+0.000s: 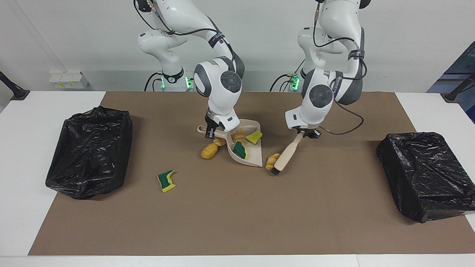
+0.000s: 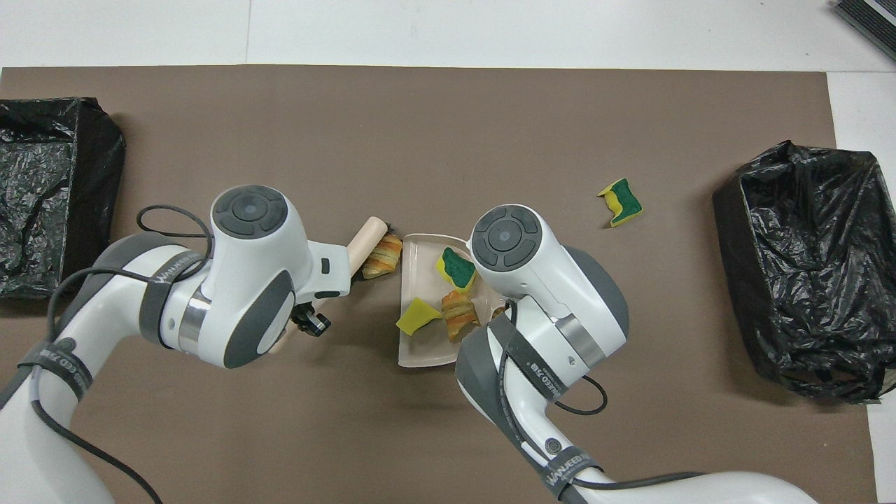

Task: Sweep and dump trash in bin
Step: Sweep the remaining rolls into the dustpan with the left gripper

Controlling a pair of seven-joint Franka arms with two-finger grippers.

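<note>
Both arms are white with round gray caps on the joints. Black cables run along them. Green lights glow at their bases.
</note>
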